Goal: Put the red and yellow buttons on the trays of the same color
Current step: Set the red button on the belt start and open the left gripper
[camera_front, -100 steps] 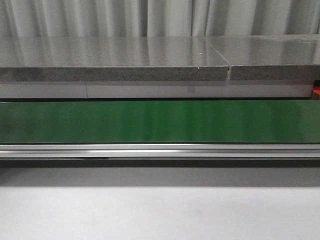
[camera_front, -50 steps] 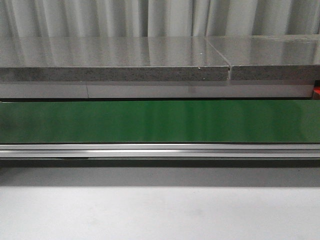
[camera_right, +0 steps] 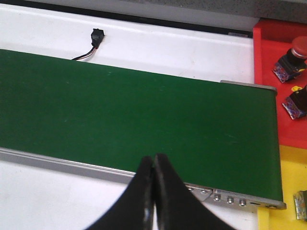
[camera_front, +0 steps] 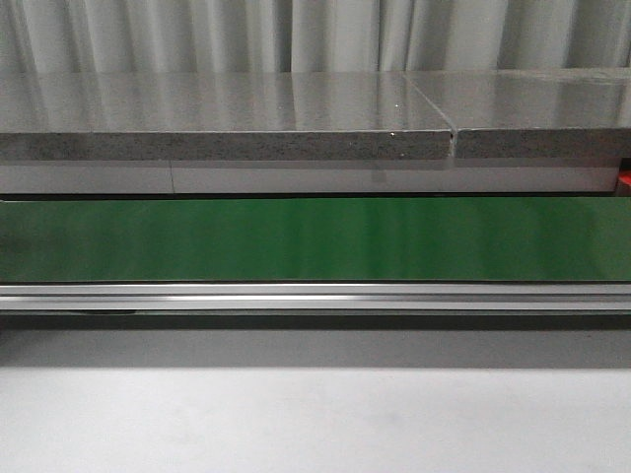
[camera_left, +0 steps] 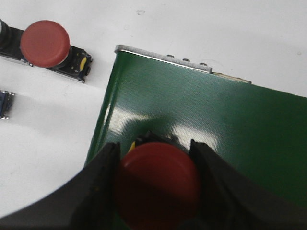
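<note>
A button (camera_left: 156,184) is held over the belt (camera_left: 230,129) end; another button (camera_left: 45,44) lies on the surface (camera_left: 43,129) beside it. Two trays (camera_right: 280,72) adjoin the belt's other end.

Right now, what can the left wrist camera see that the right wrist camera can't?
Only the left wrist view shows the left end effector shut on a red button above the green belt, and a second red button lying on the white table. Only the right wrist view shows the right end effector shut on nothing, the red tray with buttons in it, the yellow tray, and a small black plug. Both show the green belt and the white table.
</note>
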`<state>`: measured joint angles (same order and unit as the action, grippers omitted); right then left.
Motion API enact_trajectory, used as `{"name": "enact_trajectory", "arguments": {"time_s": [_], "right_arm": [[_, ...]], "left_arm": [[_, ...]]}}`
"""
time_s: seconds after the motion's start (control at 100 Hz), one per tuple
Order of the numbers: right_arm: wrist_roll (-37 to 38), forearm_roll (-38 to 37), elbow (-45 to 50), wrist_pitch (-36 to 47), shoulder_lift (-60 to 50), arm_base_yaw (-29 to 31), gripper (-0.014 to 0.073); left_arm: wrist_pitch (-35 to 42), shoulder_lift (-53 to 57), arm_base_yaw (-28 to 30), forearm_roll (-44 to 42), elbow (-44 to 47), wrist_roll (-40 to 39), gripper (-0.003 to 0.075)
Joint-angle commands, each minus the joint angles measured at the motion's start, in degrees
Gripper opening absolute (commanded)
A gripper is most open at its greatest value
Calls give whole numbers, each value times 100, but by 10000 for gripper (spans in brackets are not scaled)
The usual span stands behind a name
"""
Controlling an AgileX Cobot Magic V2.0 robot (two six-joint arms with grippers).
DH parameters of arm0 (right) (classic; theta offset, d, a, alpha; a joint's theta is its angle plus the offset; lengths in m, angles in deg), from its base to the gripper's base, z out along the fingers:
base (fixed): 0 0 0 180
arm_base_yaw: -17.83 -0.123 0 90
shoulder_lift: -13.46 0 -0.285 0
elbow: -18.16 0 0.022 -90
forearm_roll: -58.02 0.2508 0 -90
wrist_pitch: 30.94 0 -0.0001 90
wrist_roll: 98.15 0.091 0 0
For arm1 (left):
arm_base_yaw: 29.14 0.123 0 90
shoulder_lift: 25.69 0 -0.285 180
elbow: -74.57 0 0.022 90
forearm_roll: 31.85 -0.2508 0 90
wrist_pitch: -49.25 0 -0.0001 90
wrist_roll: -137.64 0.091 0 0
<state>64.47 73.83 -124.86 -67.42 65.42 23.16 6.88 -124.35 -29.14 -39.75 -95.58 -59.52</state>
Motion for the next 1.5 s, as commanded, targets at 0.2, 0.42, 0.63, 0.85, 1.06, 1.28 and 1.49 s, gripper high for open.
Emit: {"name": "enact_trajectory", "arguments": {"time_s": [0.2,0.42,0.63,0.85,1.06,1.28,1.49], "right_arm": [[-73,25,-154,329,-39,-10,-68],[-73,25,-154,329,-39,-10,-68],[-73,25,-154,329,-39,-10,-68],[-73,25,-154,329,-39,-10,-68],[-73,25,-154,329,-39,-10,-68],[-73,25,-154,329,-39,-10,-68],[-73,25,-154,329,-39,-10,-68]], "left_arm": [[216,173,-22,1,-156,-13,-18],[38,19,-22,13,-156,75,63],[8,-7,-22,114,-167,314,469],[56,3,-22,143,-287,337,640],[46,38,-135,757,-728,896,640],[-3,50,-238,836,-1267,908,640],[-18,138,11,836,-1495,885,640]]}}
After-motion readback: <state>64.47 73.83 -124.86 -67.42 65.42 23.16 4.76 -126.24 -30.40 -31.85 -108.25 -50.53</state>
